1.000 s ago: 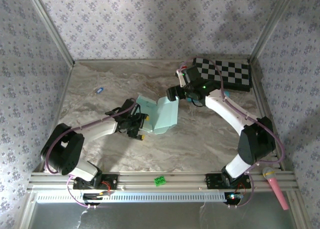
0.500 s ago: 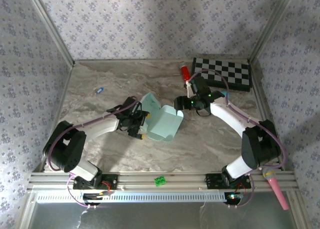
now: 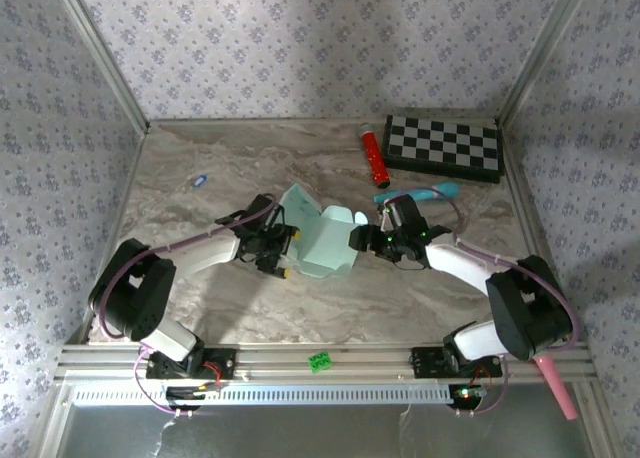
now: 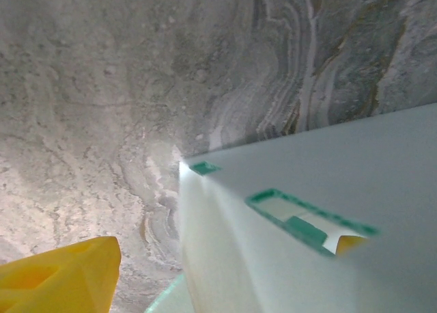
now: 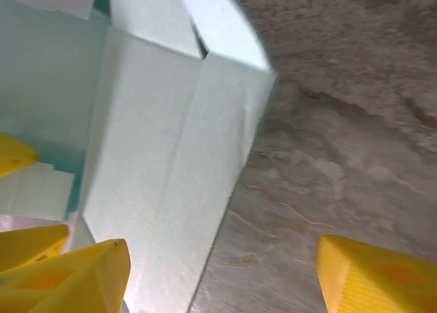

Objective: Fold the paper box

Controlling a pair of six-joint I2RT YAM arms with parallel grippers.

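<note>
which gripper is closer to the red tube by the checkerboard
Right. The right gripper is at the paper box's right edge, in front of the red tube; the left gripper is at the box's left edge, farther away.

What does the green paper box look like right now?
The paper box is pale mint-green thin card, half folded: creased walls stand up, a rounded flap rises at its back right, one panel has a cut slot. It sits on the marble table between the left gripper and right gripper, both open at its sides.
</note>
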